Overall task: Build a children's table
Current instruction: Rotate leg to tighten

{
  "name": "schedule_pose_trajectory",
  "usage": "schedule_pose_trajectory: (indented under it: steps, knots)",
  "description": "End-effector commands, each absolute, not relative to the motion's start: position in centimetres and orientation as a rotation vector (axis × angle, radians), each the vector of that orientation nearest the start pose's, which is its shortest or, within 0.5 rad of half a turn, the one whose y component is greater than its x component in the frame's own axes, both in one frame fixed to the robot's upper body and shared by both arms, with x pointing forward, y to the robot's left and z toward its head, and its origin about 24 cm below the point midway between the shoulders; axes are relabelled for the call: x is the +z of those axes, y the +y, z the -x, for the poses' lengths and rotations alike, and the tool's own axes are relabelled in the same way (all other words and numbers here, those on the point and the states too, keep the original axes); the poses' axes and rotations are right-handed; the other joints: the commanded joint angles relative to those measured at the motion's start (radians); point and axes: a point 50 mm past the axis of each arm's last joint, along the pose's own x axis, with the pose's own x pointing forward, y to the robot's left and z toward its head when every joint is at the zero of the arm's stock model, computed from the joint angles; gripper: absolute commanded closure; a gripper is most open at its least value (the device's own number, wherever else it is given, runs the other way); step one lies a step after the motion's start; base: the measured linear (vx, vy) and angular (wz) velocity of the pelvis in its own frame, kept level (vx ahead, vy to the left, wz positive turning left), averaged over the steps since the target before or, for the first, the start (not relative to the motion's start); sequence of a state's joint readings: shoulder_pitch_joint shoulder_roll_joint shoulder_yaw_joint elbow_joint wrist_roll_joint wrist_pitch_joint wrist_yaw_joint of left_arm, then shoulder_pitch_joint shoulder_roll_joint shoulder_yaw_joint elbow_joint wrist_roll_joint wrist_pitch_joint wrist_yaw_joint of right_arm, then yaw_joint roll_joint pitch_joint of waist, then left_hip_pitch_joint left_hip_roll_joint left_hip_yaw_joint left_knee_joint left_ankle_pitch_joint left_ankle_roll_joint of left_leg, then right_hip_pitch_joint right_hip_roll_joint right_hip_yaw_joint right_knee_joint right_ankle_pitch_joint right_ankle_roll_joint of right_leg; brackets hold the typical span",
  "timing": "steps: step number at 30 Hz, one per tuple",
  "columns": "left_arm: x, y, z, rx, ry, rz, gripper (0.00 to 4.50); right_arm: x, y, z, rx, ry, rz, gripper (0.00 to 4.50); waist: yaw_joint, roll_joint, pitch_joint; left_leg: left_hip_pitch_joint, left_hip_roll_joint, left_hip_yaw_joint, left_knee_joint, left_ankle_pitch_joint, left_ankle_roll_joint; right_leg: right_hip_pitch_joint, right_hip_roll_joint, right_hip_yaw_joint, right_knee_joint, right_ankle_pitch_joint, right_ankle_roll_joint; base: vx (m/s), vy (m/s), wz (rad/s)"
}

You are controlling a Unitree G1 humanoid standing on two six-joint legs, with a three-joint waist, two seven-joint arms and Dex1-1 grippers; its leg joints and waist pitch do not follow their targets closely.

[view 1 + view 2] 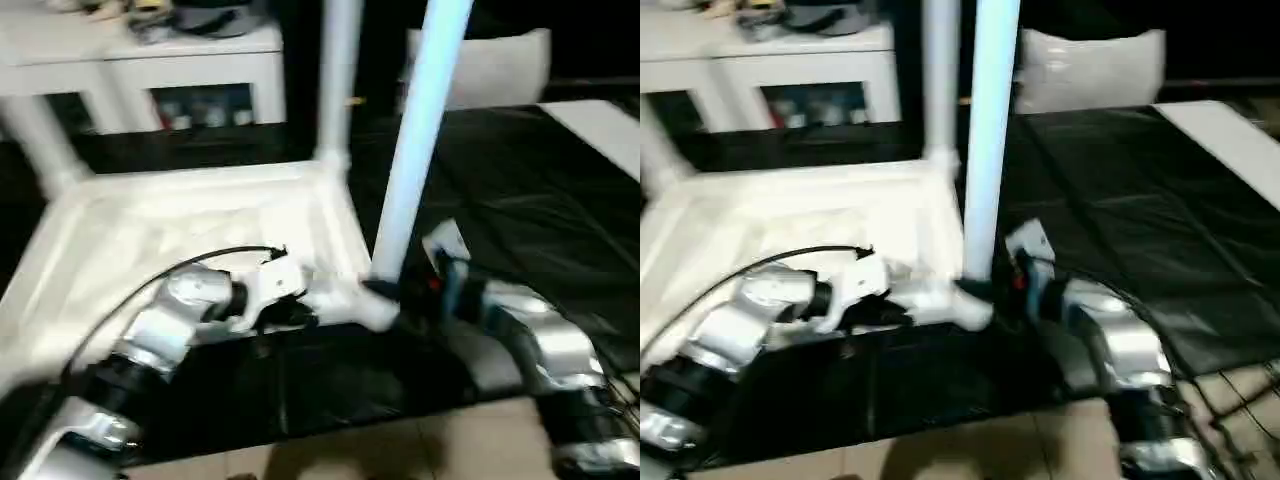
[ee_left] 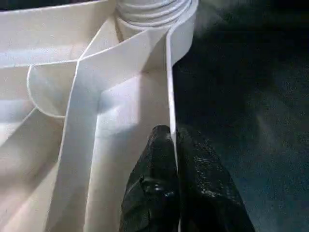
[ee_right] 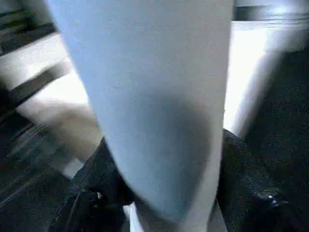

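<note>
The white table top (image 1: 180,230) lies upside down on a black mat, its ribbed underside facing up. One leg (image 1: 338,80) stands in the far right corner and another (image 1: 40,140) in the far left. A third leg (image 1: 420,130) rises upright from the near right corner socket (image 1: 375,312). My right gripper (image 1: 400,295) is shut on that leg close to its base, black fingers (image 3: 246,179) on either side. My left gripper (image 2: 172,133) is shut on the table top's thin side rim (image 2: 170,87), just short of the same corner.
A white cabinet with glass doors (image 1: 150,60) stands behind the table top. A white cushion-like object (image 1: 490,60) sits at the back right, and a white board (image 1: 600,130) lies at the far right. The black mat (image 1: 520,200) stretches rightward; light floor (image 1: 400,450) shows in front.
</note>
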State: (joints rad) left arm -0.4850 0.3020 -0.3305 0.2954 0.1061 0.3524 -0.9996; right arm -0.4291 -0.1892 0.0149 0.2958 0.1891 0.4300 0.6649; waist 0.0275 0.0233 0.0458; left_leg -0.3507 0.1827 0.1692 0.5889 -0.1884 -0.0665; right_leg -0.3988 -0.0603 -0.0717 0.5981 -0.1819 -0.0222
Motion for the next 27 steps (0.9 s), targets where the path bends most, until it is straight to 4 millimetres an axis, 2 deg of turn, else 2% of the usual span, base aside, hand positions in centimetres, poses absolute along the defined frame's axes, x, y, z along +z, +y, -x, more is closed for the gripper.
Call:
schedule_pose_trajectory:
  steps: [1,3,4,5,6,7,12,18,19,20,21,23,26,27]
  knots:
    - [6.1,6.1,-29.9,-1.248,0.380,-0.404,4.50,5.1,-11.2,-32.8,0.608,0.343,-0.109,2.38,0.003,-0.002,-0.050,-0.004,0.027,-0.026,-0.070,-0.285,-0.012,0.043,-0.082,0.032,-0.114,-0.575,-0.065,0.000,0.000,0.00]
    - [6.3,5.5,-30.5,-1.186,0.372,-0.397,4.50,4.9,-11.1,-33.5,0.515,0.343,-0.119,2.38,-0.001,-0.001,-0.053,-0.001,0.026,-0.024,-0.068,-0.280,0.004,0.042,-0.081,0.034,-0.116,-0.532,-0.083,0.000,0.000,0.00]
    - [6.4,5.3,-30.7,-1.169,0.369,-0.397,4.50,5.0,-11.0,-33.6,0.508,0.332,-0.126,2.38,0.000,-0.001,-0.056,-0.004,0.029,-0.021,-0.069,-0.261,0.019,0.045,-0.077,0.040,-0.105,-0.435,-0.112,0.000,0.000,0.00]
    - [6.4,5.2,-30.8,-1.159,0.367,-0.400,4.50,5.0,-10.9,-33.6,0.506,0.326,-0.137,2.05,0.000,-0.001,-0.056,-0.004,0.029,-0.021,-0.069,-0.261,0.019,0.045,-0.077,0.040,-0.105,-0.435,-0.112,0.000,0.000,0.00]
    - [6.5,5.0,-31.0,-1.140,0.362,-0.412,4.50,5.2,-10.7,-33.6,0.520,0.311,-0.155,1.85,0.003,-0.004,-0.058,-0.005,0.031,-0.018,-0.068,-0.236,0.035,0.047,-0.077,0.044,-0.096,-0.362,-0.139,0.000,0.000,0.00]
    - [6.5,4.9,-31.0,-1.131,0.361,-0.420,4.50,5.3,-10.6,-33.6,0.527,0.307,-0.160,1.72,0.006,-0.003,-0.060,-0.002,0.032,-0.014,-0.066,-0.226,0.044,0.045,-0.076,0.047,-0.094,-0.334,-0.154,0.000,0.000,0.00]
    - [6.2,5.6,-30.9,-1.121,0.373,-0.471,4.50,5.8,-11.3,-33.3,0.597,0.252,-0.140,1.29,0.022,-0.004,-0.061,-0.008,0.034,-0.012,-0.066,-0.174,0.057,0.053,-0.077,0.047,-0.085,-0.265,-0.178,0.000,0.000,0.00]
    - [5.9,7.9,-31.0,-1.156,0.359,-0.537,4.50,6.2,-14.3,-31.6,0.837,0.231,-0.026,0.82,0.039,-0.004,-0.060,-0.008,0.037,-0.011,-0.064,-0.180,0.075,0.056,-0.079,0.048,-0.086,-0.263,-0.173,0.000,0.000,0.00]
    - [5.9,8.3,-31.0,-1.169,0.357,-0.550,4.50,6.3,-15.1,-31.4,0.867,0.235,-0.009,0.79,0.042,0.003,-0.059,-0.008,0.037,-0.012,-0.064,-0.187,0.076,0.056,-0.079,0.047,-0.086,-0.275,-0.169,0.000,0.000,0.00]
    - [5.8,8.8,-31.0,-1.181,0.358,-0.564,4.50,6.5,-15.9,-31.1,0.900,0.238,0.008,0.73,0.041,-0.003,-0.058,-0.008,0.037,-0.012,-0.065,-0.197,0.075,0.055,-0.078,0.046,-0.090,-0.295,-0.162,0.000,0.000,0.00]
    - [5.8,9.2,-31.0,-1.198,0.357,-0.579,4.50,6.8,-16.6,-30.8,0.929,0.241,0.017,0.44,0.042,-0.002,-0.058,-0.007,0.036,-0.012,-0.065,-0.199,0.076,0.054,-0.077,0.045,-0.091,-0.304,-0.162,0.000,0.000,0.00]
    - [5.7,9.6,-30.7,-1.258,0.351,-0.596,4.50,7.1,-17.5,-30.5,0.976,0.244,0.053,0.37,0.045,-0.001,-0.056,-0.003,0.038,-0.013,-0.066,-0.217,0.075,0.051,-0.078,0.046,-0.095,-0.332,-0.160,0.000,0.000,0.00]
    - [5.6,9.8,-30.5,-1.294,0.350,-0.608,4.50,7.3,-17.9,-30.3,1.010,0.250,0.071,0.12,0.045,0.001,-0.057,-0.005,0.040,-0.013,-0.066,-0.208,0.069,0.051,-0.078,0.046,-0.090,-0.317,-0.168,0.000,0.000,0.00]
    - [5.5,10.3,-30.0,-1.367,0.353,-0.631,4.50,7.6,-18.4,-29.8,1.089,0.263,0.072,0.12,0.045,0.000,-0.058,-0.005,0.039,-0.013,-0.065,-0.210,0.070,0.052,-0.078,0.045,-0.090,-0.315,-0.171,0.000,0.000,0.00]
